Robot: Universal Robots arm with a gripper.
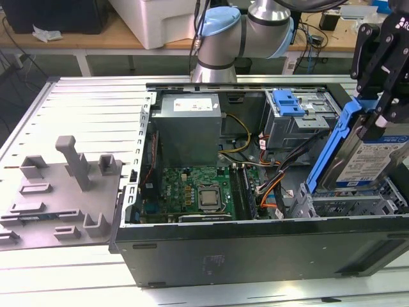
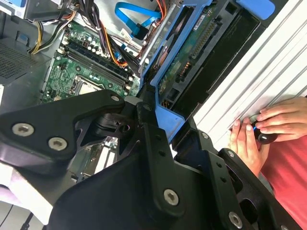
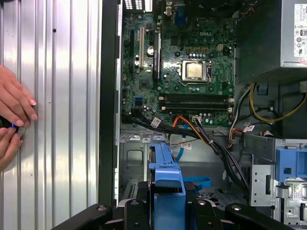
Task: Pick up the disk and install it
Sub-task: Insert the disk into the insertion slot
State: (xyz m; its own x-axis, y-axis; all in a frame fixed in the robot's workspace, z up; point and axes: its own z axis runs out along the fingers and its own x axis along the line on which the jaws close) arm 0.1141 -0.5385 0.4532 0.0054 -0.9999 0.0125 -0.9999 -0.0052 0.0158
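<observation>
letting go of disk (image 1: pixel 367 157) tilted over case (image 1: pixel 255 249)

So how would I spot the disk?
Find the open computer case and look to its end at the exterior view's right. There the black gripper is letting go of the disk, tilted: a silver slab with a white-and-blue label in a blue frame, unlike the small blue latch on the grey cage.

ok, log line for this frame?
jaws: opening around disk | disk: tilted, lower end at drive bay | install: not seated
</observation>
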